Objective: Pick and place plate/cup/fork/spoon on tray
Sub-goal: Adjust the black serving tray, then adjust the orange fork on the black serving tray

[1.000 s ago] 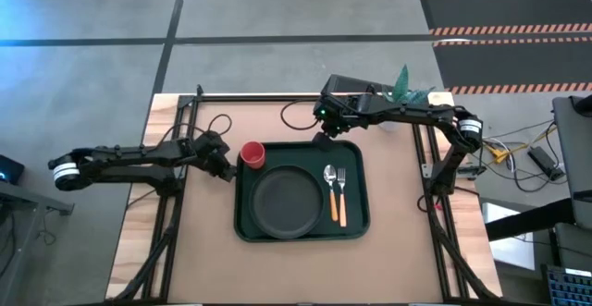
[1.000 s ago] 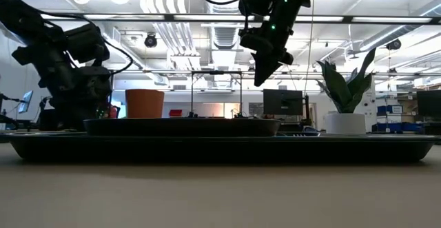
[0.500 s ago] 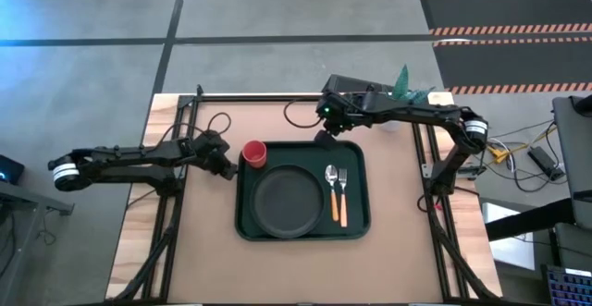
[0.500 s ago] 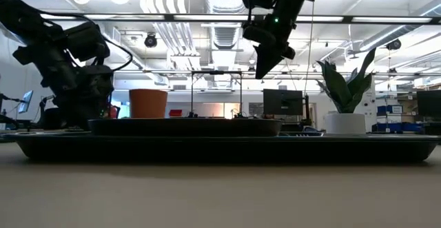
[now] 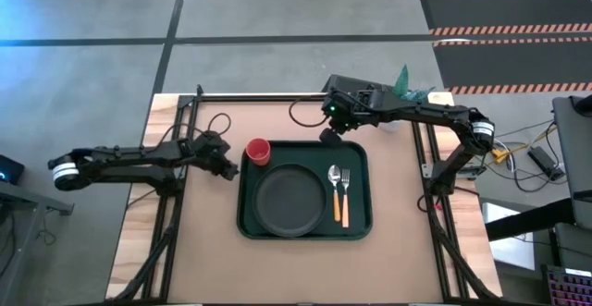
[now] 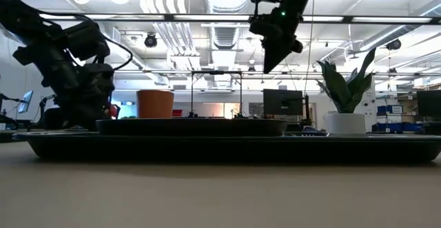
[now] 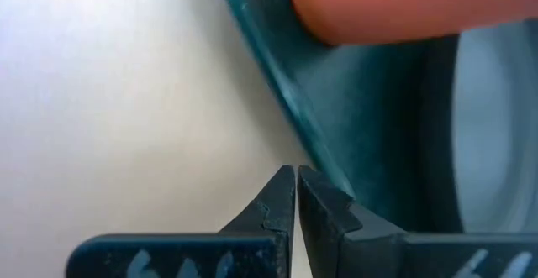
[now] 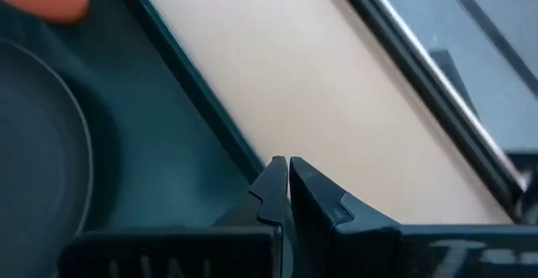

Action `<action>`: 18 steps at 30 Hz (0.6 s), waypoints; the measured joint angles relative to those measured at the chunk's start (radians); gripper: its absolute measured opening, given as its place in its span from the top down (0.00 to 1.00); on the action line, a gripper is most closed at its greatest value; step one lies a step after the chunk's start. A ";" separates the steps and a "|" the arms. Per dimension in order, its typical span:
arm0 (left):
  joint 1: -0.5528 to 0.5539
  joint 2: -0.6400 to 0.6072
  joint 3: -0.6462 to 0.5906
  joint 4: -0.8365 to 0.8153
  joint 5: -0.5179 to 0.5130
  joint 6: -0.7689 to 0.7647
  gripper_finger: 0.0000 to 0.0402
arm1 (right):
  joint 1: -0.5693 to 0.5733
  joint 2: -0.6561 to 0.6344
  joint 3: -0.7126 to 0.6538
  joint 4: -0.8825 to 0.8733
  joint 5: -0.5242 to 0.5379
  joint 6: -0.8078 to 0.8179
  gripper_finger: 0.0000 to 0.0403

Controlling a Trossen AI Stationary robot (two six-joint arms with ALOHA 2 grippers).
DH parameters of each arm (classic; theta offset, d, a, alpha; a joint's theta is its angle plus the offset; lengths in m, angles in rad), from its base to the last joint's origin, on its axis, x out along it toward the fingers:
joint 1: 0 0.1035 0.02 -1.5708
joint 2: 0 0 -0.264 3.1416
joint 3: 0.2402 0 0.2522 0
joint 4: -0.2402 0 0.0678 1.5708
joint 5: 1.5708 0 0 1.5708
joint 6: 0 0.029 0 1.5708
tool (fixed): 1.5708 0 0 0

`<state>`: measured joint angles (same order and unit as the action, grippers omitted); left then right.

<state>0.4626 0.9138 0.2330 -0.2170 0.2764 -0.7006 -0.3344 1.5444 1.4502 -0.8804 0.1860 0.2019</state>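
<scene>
Tray (image 5: 359,227) sits mid-surface (image 5: 398,260), long axis running left to right in the high view, short sides toward the left and right edges. Everything is on it.

Plate (image 5: 289,200) lies flat, centre-left of the tray, taking most of its width. In the low view it reads as a low dark slab (image 6: 193,126) above the tray rim (image 6: 227,147).

Cup (image 5: 258,151) stands upright in the tray's far-left corner, mouth up, just beyond the plate's rim. Low view shows it (image 6: 156,104) as a short orange-red cylinder.

Spoon (image 5: 333,190) and fork (image 5: 342,195) lie side by side to the right of the plate, parallel, long axes across the tray's length. Bowl and tines point toward the far edge, orange handles toward the near edge. Spoon is the one nearer the plate.

Left end effector (image 5: 231,170) is low, just outside the tray's left rim, beside the cup and apart from it. I see its fingers (image 7: 282,198) pressed together, holding nothing, tips near the tray wall (image 7: 277,93).

Right end effector (image 5: 329,136) hangs over the tray's far rim, well above the surface in the low view (image 6: 267,66). Its fingers (image 8: 282,186) are also pressed together and empty, above the tray's edge (image 8: 202,93). Fork and spoon lie nearer the front than it.
</scene>
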 joint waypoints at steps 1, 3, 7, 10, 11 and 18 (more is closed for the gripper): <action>-0.003 0.000 -0.004 -0.004 0.000 -0.001 1.00 | 0.000 -0.001 0.000 -0.022 0.000 0.014 0.98; -0.010 0.000 -0.011 -0.011 0.000 -0.002 1.00 | 0.000 -0.001 0.000 -0.075 0.000 0.048 0.98; -0.024 0.000 -0.019 -0.010 0.000 -0.027 1.00 | 0.001 0.008 -0.001 -0.276 0.002 0.168 0.98; -0.031 0.000 -0.024 -0.009 0.000 -0.027 1.00 | 0.007 0.011 -0.013 -0.420 0.005 0.264 0.98; -0.033 0.000 -0.025 -0.010 0.001 -0.027 1.00 | 0.010 0.011 -0.020 -0.454 0.004 0.291 0.98; -0.034 -0.012 -0.008 -0.006 0.007 -0.019 1.00 | 0.055 -0.008 -0.098 -0.420 0.000 0.332 0.98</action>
<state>0.4290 0.9018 0.2253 -0.2234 0.2832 -0.7193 -0.2796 1.5361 1.3523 -1.3003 0.1860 0.5341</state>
